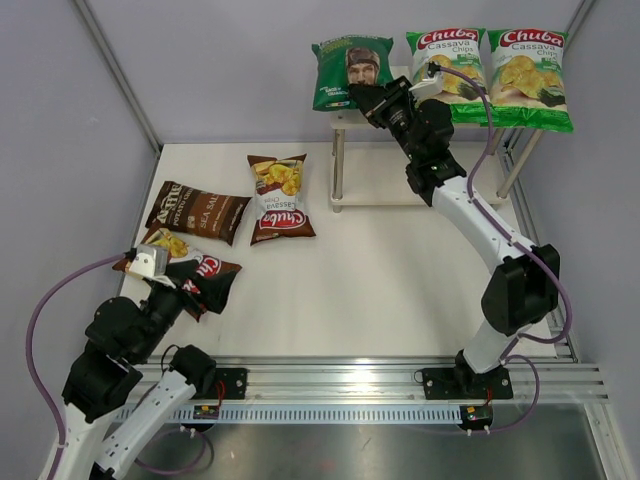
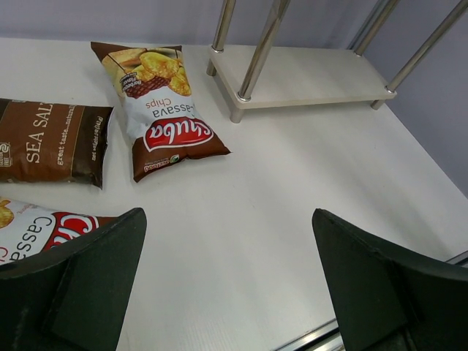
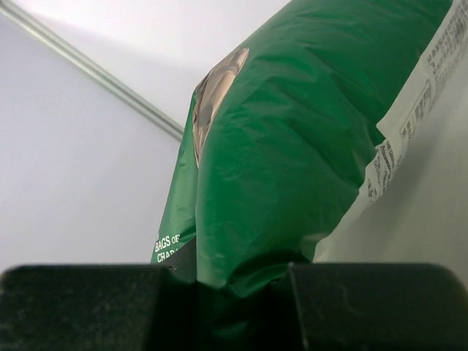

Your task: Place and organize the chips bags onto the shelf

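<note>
My right gripper (image 1: 364, 98) is shut on the lower edge of the dark green chips bag (image 1: 350, 68) with a man's face, at the left end of the shelf's (image 1: 392, 182) top board. The wrist view shows the green bag (image 3: 292, 146) pinched between the fingers of that gripper (image 3: 241, 281). Two green-white Chuba bags (image 1: 447, 72) (image 1: 528, 78) stand on the top board to its right. On the table lie a brown Chuba bag (image 1: 278, 197) (image 2: 164, 110), the Sea Salt bag (image 1: 198, 210) (image 2: 51, 140) and another brown Chuba bag (image 1: 180, 258) (image 2: 36, 228). My left gripper (image 1: 205, 285) (image 2: 228, 219) is open over bare table beside that last bag.
The shelf's lower board (image 2: 300, 77) carries nothing, and its silver legs (image 2: 259, 51) stand at the table's back right. Grey walls close in the table at the back and sides. A metal rail (image 1: 380, 385) runs along the near edge by the arm bases.
</note>
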Available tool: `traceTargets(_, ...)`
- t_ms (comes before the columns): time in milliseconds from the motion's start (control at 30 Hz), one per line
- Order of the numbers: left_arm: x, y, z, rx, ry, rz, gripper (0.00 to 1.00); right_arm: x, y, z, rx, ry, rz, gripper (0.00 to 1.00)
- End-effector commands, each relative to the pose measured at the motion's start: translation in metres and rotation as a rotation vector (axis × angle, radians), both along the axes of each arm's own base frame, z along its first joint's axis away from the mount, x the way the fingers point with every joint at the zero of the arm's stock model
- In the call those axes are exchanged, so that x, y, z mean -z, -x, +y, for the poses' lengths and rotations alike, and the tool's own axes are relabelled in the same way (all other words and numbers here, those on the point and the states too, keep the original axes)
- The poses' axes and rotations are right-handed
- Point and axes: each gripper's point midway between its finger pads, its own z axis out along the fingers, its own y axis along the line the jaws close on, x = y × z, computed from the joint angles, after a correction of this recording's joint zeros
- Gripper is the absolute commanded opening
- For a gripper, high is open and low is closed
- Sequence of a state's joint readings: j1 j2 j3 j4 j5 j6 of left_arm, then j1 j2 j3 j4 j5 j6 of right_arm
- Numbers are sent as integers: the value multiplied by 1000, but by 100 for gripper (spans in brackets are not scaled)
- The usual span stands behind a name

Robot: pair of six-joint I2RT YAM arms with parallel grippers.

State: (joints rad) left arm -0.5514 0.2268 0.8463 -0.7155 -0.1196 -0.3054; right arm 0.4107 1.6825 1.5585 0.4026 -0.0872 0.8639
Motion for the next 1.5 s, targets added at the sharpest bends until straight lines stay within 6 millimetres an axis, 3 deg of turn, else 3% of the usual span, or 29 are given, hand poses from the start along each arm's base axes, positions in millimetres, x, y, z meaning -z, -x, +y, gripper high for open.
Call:
traceTargets(0,-13,3,-4,41,8,-73,99,-34,-12,-11,42,-41,-63,15)
traceTargets(100,-13,5,-4,44,17,-79,99,-24,-17,-12,57,-63,-13,15)
traceTargets(267,-12,6,-5,47,18,-77,99,18,-19,-23,102,-110,164,16)
traceTargets(467,-12,6,-5,48,18,-77,99,39,-15,-39,182,-159,302,19)
traceTargets(933,-11,7,0,27,23,-81,99,36,-16,-45,220,-175,372,24)
traceTargets(1067,-12,7,1,25,23,-82,99,43,-11,-48,232,-149,416,35)
traceTargets(1100,-12,7,1,24,23,-81,99,42,-9,-48,230,-144,416,43)
traceTargets(1200,-12,7,1,22,22,-80,99,44,-5,-47,222,-123,443,54)
traceTargets(1467,-9,3,4,-9,17,-62,99,36,11,-51,207,-88,449,68)
